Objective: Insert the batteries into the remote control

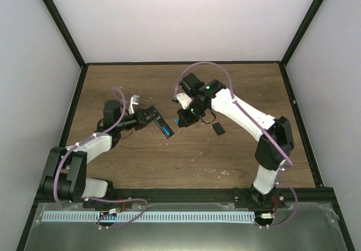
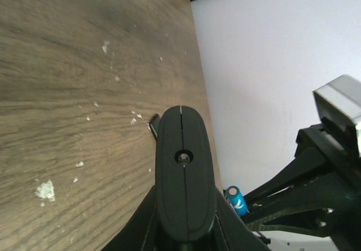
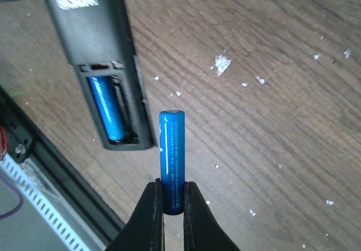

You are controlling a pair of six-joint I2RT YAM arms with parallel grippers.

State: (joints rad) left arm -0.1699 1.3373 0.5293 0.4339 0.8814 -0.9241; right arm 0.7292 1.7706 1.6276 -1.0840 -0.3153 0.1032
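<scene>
Brown wood-grain counter (image 1: pixel 169 166), dotted w/ small white debris specks (image 3: pixel 221 64); black frame rails round its edges; plain white walls (image 1: pixel 169 14) behind & at both sides.

Slim black plastic remote control (image 1: pixel 159 121) is held at one end btwn the left fingers (image 2: pixel 227 228), closed tight on it; in the left wrist view its rounded end face fills the middle, a finger at each side. The remote's rear compartment is open; one bright-blue cylindrical battery (image 3: pixel 107 107) sits in the slot farther from the right fingers (image 3: pixel 151 217); the nearer slot shows bare.

Second bright-blue battery (image 3: pixel 172 149) is just beside the remote's open end, approx parallel to it, not touching; the right fingers pinch its near end, most of its length sticking out past the tips.

Small black rectangular cover piece (image 1: pixel 218 128) lies flat on the counter, near the remote, on the far side of the right fingers from it.
</scene>
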